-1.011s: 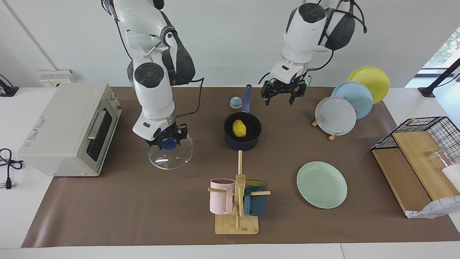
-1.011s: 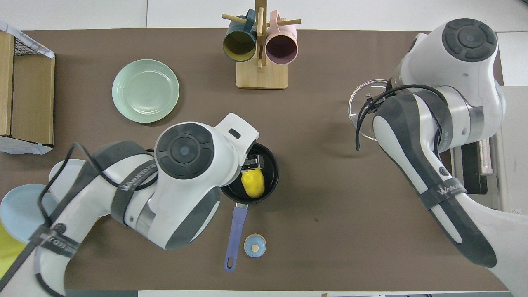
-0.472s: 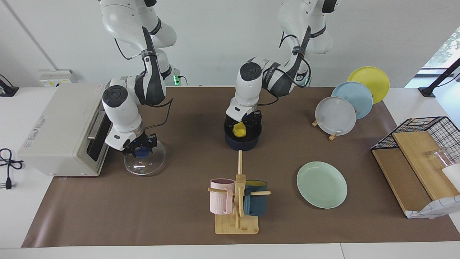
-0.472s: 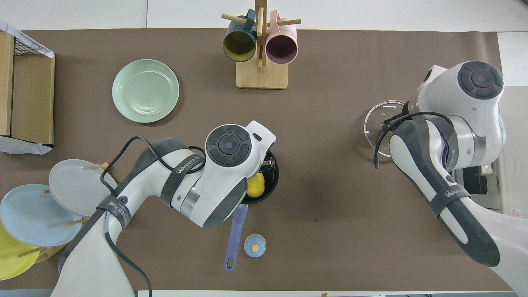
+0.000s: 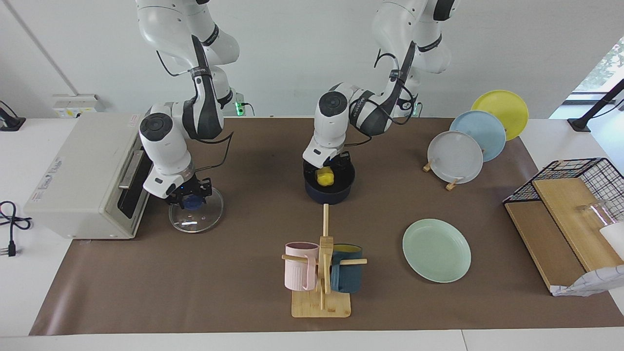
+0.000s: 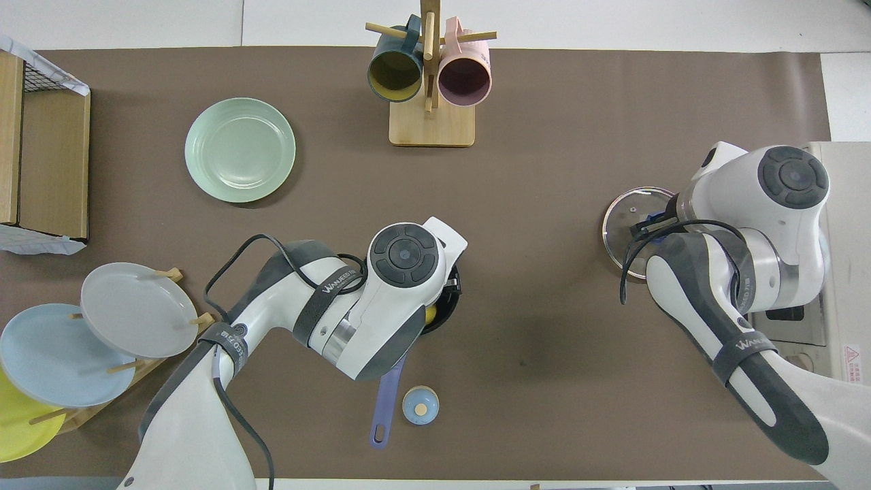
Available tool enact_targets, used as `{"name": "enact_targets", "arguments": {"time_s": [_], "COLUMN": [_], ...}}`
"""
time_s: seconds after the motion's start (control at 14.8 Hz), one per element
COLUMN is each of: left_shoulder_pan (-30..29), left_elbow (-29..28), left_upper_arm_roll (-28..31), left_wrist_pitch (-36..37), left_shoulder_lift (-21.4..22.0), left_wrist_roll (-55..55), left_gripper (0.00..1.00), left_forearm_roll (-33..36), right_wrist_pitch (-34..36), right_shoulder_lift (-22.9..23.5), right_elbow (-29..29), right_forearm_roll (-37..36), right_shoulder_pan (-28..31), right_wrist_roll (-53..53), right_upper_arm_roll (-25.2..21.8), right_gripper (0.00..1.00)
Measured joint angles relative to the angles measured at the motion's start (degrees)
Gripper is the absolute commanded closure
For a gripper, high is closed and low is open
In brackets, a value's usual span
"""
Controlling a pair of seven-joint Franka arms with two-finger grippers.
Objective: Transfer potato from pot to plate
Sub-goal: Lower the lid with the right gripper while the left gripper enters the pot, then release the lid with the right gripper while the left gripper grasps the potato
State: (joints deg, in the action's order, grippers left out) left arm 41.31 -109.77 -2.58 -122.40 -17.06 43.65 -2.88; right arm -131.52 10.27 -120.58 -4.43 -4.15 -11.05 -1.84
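Note:
The yellow potato (image 5: pixel 324 177) lies in the dark navy pot (image 5: pixel 329 192) at the middle of the table; in the overhead view only a sliver of the potato (image 6: pixel 430 314) shows under the left arm's wrist. My left gripper (image 5: pixel 325 169) is down in the pot, around the potato. The pot's blue handle (image 6: pixel 385 403) points toward the robots. The mint-green plate (image 5: pixel 436 250) lies empty, farther from the robots than the pot, toward the left arm's end. My right gripper (image 5: pixel 188 196) is opening around the blue knob of a glass lid (image 5: pixel 196 218), which lies beside the toaster oven.
A toaster oven (image 5: pixel 92 170) stands at the right arm's end. A mug tree (image 5: pixel 322 273) with a pink and a teal mug stands farther out than the pot. A rack of grey, blue and yellow plates (image 5: pixel 456 156), a wire basket (image 5: pixel 580 170) and a small blue bell (image 5: pixel 320 139) are also there.
My left gripper came down from above the table into the pot, around the potato. My right gripper carried the glass lid toward the toaster oven and lowered it to the table.

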Motion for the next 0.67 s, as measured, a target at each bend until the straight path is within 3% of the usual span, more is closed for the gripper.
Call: {"name": "enact_targets", "arguments": {"time_s": [0.2, 0.54, 0.61, 0.67], "left_shoulder_pan": [0.27, 0.29, 0.29, 0.29], "left_elbow": [-0.83, -2.00, -2.00, -2.01], "left_upper_arm_roll": [0.05, 0.07, 0.08, 0.09], "left_wrist_pitch": [-1.95, -3.91, -3.92, -3.92], "left_shoulder_lift": [-0.08, -0.08, -0.08, -0.08], "left_wrist_roll": [0.95, 1.30, 1.30, 1.33], "left_gripper": [0.00, 0.00, 0.13, 0.35], "left_forearm_roll": [0.02, 0.02, 0.02, 0.02], "right_wrist_pitch": [2.48, 23.32, 27.84, 31.20], "right_shoulder_lift": [-0.73, -5.64, -6.75, -7.57], "right_elbow": [1.89, 14.27, 17.31, 19.82], "right_forearm_roll": [0.01, 1.92, 2.52, 2.79], "right_shoulder_pan": [0.00, -0.03, -0.04, -0.03], "right_wrist_roll": [0.12, 0.12, 0.30, 0.82], "right_upper_arm_roll": [0.05, 0.09, -0.14, -0.60], "right_gripper": [0.00, 0.00, 0.00, 0.00]}}
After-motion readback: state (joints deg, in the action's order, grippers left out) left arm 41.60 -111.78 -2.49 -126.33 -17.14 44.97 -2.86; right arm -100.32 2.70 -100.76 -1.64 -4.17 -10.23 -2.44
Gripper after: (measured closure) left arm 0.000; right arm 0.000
